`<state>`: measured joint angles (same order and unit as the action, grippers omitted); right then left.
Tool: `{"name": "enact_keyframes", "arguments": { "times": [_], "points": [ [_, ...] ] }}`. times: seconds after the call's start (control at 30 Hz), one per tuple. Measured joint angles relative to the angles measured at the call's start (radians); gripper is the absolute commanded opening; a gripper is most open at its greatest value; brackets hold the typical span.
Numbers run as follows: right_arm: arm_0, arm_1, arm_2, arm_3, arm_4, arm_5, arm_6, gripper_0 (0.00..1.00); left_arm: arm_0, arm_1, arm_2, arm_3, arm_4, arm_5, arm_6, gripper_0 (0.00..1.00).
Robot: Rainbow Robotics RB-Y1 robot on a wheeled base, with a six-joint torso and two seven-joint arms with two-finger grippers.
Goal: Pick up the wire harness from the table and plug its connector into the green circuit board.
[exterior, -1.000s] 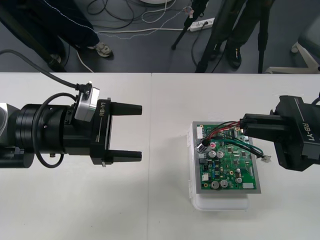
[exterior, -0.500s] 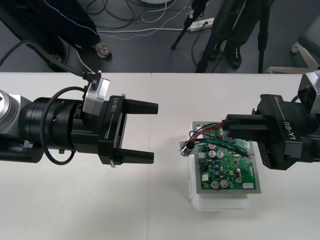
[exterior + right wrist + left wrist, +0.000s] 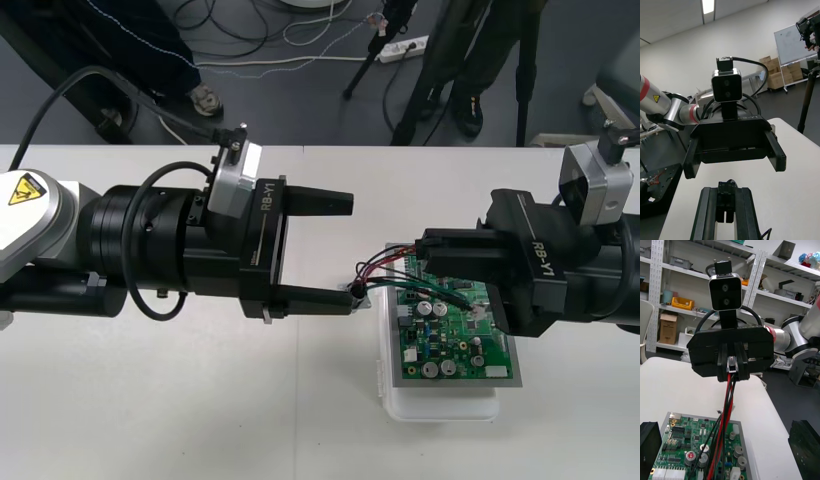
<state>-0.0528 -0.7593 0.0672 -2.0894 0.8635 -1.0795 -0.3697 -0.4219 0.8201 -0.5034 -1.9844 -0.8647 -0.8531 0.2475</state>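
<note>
Pinching the wire harness between its closed fingers, the right gripper comes in from the right and sits above the right part of the green circuit board, which rests on its white base on the light table. From that grip the red, black and green wires run out past the board's left edge, and the round metal socket hangs at their free end, just beside the tip of the left gripper's near finger. The left gripper reaches in from the left with its fingers spread wide, facing the right gripper, with the loose end of the harness in the gap between them. In the left wrist view the right gripper stands in the middle with its camera on top, the wires dropping from between its fingers over the board. I cannot tell whether the plug touches the board. In the right wrist view the left gripper shows its fingers far apart
</note>
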Motion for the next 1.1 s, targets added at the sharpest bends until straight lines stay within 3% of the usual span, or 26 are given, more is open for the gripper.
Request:
{"name": "enact_keyframes", "arguments": {
  "times": [0.57, 1.1],
  "points": [
    [-0.002, 0.051, 0.024, 0.0, 0.028, 0.05, 0.0, 0.0, -0.02, -0.102, -0.034, 0.0, -0.029, 0.078, 0.0, 1.0],
    [-0.002, 0.089, 0.044, 0.0, 0.0, 0.067, 0.004, 0.0, 0.016, -0.11, -0.034, 0.0, -0.03, 0.082, 0.011, 1.0]
  ]
}}
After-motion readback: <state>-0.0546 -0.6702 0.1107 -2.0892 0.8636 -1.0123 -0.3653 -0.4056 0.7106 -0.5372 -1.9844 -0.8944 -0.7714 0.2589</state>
